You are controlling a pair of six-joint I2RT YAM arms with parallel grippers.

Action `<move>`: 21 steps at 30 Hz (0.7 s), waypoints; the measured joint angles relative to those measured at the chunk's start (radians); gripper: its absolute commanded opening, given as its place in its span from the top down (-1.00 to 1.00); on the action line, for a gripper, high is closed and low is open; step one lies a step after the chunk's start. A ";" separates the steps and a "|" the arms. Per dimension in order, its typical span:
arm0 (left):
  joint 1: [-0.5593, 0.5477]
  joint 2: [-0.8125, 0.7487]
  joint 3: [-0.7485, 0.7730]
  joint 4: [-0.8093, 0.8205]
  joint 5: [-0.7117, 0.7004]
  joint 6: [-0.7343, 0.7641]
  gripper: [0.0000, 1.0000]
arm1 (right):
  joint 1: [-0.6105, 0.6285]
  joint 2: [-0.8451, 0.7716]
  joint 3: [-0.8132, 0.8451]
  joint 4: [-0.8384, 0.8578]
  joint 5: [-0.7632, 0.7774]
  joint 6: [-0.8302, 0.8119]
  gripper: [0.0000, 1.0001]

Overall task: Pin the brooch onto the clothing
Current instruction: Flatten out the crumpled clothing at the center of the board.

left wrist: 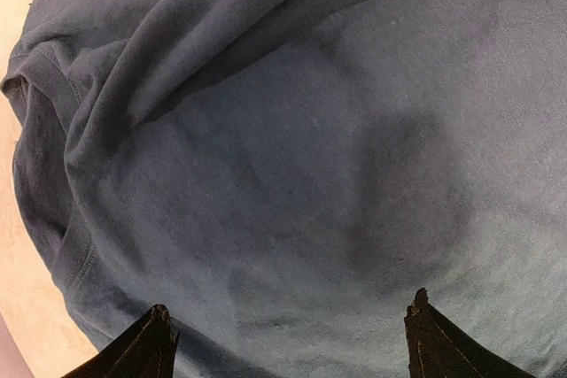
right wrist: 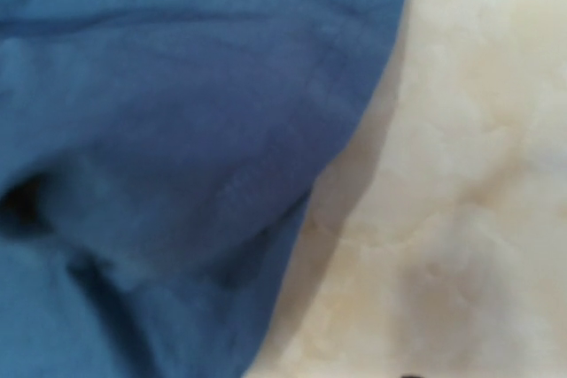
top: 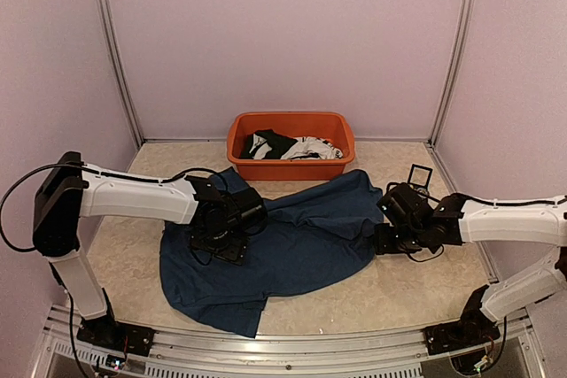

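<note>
Navy T-shirt (top: 301, 254) lies crumpled mid-table (top: 399, 289), at 6 o'clock of orange tub (top: 291, 143); L gripper (left wrist: 288, 338) over its 9 o'clock side, jaws wide apart, holding nothing; R gripper (top: 384, 238) at its 3 o'clock edge, jaws half open.

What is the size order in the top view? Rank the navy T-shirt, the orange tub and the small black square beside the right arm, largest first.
1. navy T-shirt, by far.
2. orange tub, though it sits farther away.
3. small black square, clearly smallest.
</note>
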 measured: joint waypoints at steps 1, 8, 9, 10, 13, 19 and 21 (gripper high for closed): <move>-0.001 0.000 0.000 0.004 0.003 0.000 -0.69 | 0.000 0.024 -0.002 0.020 0.000 0.005 0.01; -0.014 0.001 -0.009 0.009 0.006 0.000 -0.64 | -0.013 0.179 -0.003 0.134 0.023 0.015 0.23; -0.016 0.001 -0.013 0.011 0.006 0.000 -0.63 | -0.020 0.196 -0.003 0.143 0.028 0.016 0.26; -0.018 0.001 -0.018 0.014 0.006 0.000 -0.63 | -0.029 0.210 -0.003 0.153 0.032 0.016 0.29; -0.018 0.001 -0.035 0.021 0.006 0.001 -0.61 | -0.054 0.225 -0.007 0.185 0.039 0.017 0.40; -0.019 0.001 -0.049 0.031 0.006 0.005 -0.59 | -0.083 0.226 -0.029 0.290 0.029 0.000 0.53; -0.019 0.001 -0.049 0.035 0.006 0.007 -0.59 | -0.085 0.229 -0.030 0.315 0.021 -0.007 0.64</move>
